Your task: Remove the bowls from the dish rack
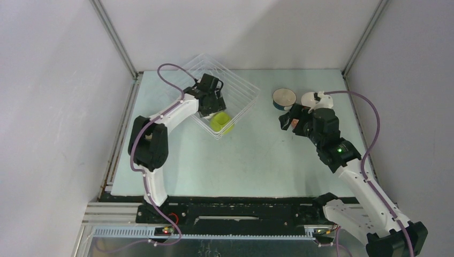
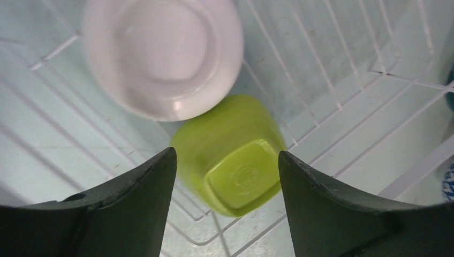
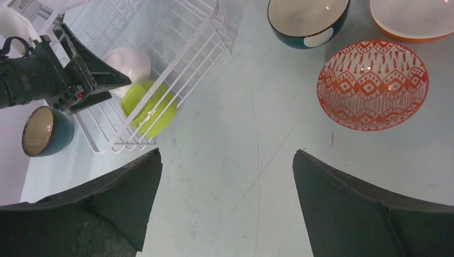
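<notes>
Two robot arms work over a pale blue-green worktop (image 1: pixel 251 160), seen from above and from each wrist. The dish rack (image 1: pixel 242 88), a see-through white wire basket turned corner-on, sits towards the far edge, left of centre. Two bowls lie inside it, crowded into its nearest corner. One is a white bowl (image 2: pixel 163 53), and touching it is a lime green bowl (image 2: pixel 230 155), tipped over so its squarish base faces the left wrist camera. The left gripper (image 2: pixel 226 154) hangs directly above the lime bowl with its jaws apart and nothing in them. One dark finger (image 2: pixel 128 209) shows on each side of the bowl, and neither appears to touch it. The jaws are probably spread this wide so they can drop around the bowl's rim or body, which makes it the likely next pick. Its tilt against the wires may let it slide as the jaws close. Four bowls stand upright on the bare worktop, apparently already unloaded. A dark blue bowl (image 3: pixel 308 21), an orange bowl (image 3: pixel 412 16) and a bowl patterned red-orange on white (image 3: pixel 372 83) cluster near the far right corner, well apart from the rack, probably to keep the lifting path clear. A teal bowl (image 3: pixel 45 131) sits just outside the rack, on the side facing the left edge. The right gripper (image 3: pixel 227 152) hovers over the near side of the cluster, jaws spread wide and empty, seemingly waiting out of the left arm's way.
</notes>
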{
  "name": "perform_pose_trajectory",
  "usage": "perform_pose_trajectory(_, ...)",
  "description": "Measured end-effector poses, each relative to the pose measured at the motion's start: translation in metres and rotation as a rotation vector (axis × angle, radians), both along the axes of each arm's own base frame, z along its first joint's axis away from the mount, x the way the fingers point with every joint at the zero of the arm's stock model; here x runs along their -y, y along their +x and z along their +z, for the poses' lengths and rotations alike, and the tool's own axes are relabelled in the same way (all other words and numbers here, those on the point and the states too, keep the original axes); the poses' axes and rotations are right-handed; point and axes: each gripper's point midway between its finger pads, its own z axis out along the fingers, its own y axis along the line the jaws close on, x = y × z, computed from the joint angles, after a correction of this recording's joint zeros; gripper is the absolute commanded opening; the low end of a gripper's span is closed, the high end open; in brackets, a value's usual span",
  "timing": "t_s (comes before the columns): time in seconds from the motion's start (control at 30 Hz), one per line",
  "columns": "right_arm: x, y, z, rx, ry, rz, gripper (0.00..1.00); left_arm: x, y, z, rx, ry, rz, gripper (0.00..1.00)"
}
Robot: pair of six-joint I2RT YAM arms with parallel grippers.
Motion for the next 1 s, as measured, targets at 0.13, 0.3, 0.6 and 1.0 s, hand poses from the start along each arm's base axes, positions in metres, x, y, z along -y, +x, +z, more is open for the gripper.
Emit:
perform_pose_trajectory(0.13, -0.001, 0.0, 0.0, -0.001, 0.003, 0.008, 1.0, -0.025, -0.005, 0.003, -0.008, 0.096, 0.056, 0.77)
perform_pose_trajectory(0.3, -0.004, -0.001, -0.001, -0.005, 0.007, 0.019, 1.0, -0.055, 0.003, 0.006, -0.006, 0.147, 0.131, 0.77)
perform_pose_trajectory(0.6, -0.004, -0.001, -0.001, -0.005, 0.008, 0.022, 1.0, -0.062, 0.043, 0.024, 0.067, 0.182, 0.18, 0.81)
perform_pose_trajectory(1.0, -0.003, -0.003, 0.005, 0.013, 0.015, 0.022, 1.0, -0.053, 0.064, -0.011, -0.003, 0.174, 0.128, 0.81)
